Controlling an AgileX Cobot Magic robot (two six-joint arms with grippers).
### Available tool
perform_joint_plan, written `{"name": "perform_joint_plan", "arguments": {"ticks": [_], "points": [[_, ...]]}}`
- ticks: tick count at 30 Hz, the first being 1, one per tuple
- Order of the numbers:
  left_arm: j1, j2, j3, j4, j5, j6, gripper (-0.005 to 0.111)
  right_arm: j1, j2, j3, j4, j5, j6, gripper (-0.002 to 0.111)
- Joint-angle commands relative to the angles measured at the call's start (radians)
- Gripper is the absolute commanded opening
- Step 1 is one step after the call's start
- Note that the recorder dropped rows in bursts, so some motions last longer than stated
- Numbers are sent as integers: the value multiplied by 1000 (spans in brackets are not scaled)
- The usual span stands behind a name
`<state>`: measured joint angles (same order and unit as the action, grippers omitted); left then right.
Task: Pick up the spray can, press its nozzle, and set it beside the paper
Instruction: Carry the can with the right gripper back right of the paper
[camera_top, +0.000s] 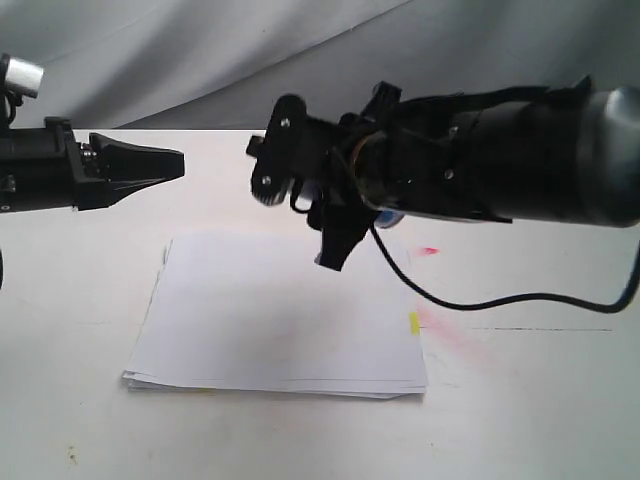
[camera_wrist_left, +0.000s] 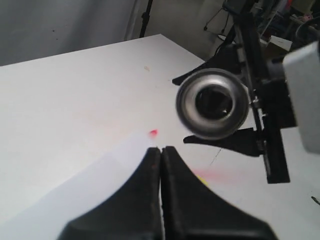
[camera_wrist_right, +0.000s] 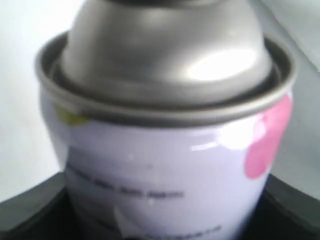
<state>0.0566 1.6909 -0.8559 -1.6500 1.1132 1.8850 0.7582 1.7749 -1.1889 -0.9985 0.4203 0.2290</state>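
Observation:
The spray can (camera_wrist_right: 165, 165) is held in the air, my right gripper (camera_wrist_right: 165, 225) shut on its white label below the domed silver shoulder (camera_wrist_right: 165, 50). In the left wrist view the spray can (camera_wrist_left: 212, 103) faces the camera end-on, with the black nozzle (camera_wrist_left: 214, 102) at its centre and the right gripper's black fingers (camera_wrist_left: 225, 141) on either side. The paper (camera_top: 280, 310) lies flat on the table, its yellow tab (camera_top: 414, 322) at the right edge. The right gripper (camera_top: 310, 190) hangs above the paper's far right corner and hides most of the can. My left gripper (camera_top: 178, 163) is shut and empty, level with the can and apart from it.
Pink stains (camera_top: 450, 335) mark the white table (camera_top: 540, 400) right of the paper, with a red spot (camera_top: 430, 250) further back. A black cable (camera_top: 480, 300) droops from the right arm over the table. A grey cloth backdrop (camera_top: 200, 50) hangs behind.

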Motion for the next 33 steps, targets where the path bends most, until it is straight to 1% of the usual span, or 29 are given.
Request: {"name": "perform_joint_plan", "arguments": {"ticks": [1, 5, 8, 13, 17, 18, 21, 25, 28, 30, 33], "points": [[2, -39, 31, -54, 8, 32, 0, -22, -111, -12, 35, -16, 144, 0], [2, -42, 31, -50, 8, 28, 0, -93, -185, -12, 150, -16, 197, 0], [2, -42, 31, -43, 8, 23, 0, -162, -244, -12, 256, -28, 198, 0], [2, -42, 31, -43, 8, 23, 0, -261, -352, -12, 375, -93, 198, 0], [2, -42, 31, -43, 8, 23, 0, -333, -395, -4, 453, -127, 198, 0], [2, -42, 31, -43, 8, 23, 0, -355, -404, 10, 499, -147, 198, 0], [2, -42, 31, -43, 8, 23, 0, -388, -425, 84, 591, -248, 198, 0], [2, -42, 31, -43, 8, 23, 0, -390, -430, 220, 596, -394, 198, 0], [2, -42, 31, -43, 8, 23, 0, -390, -430, 342, 609, -559, 198, 0], [2, -42, 31, -43, 8, 23, 0, -403, -425, 412, 629, -665, 196, 0], [2, -40, 31, -41, 6, 24, 0, -444, -401, 483, 687, -778, 175, 0]]}}
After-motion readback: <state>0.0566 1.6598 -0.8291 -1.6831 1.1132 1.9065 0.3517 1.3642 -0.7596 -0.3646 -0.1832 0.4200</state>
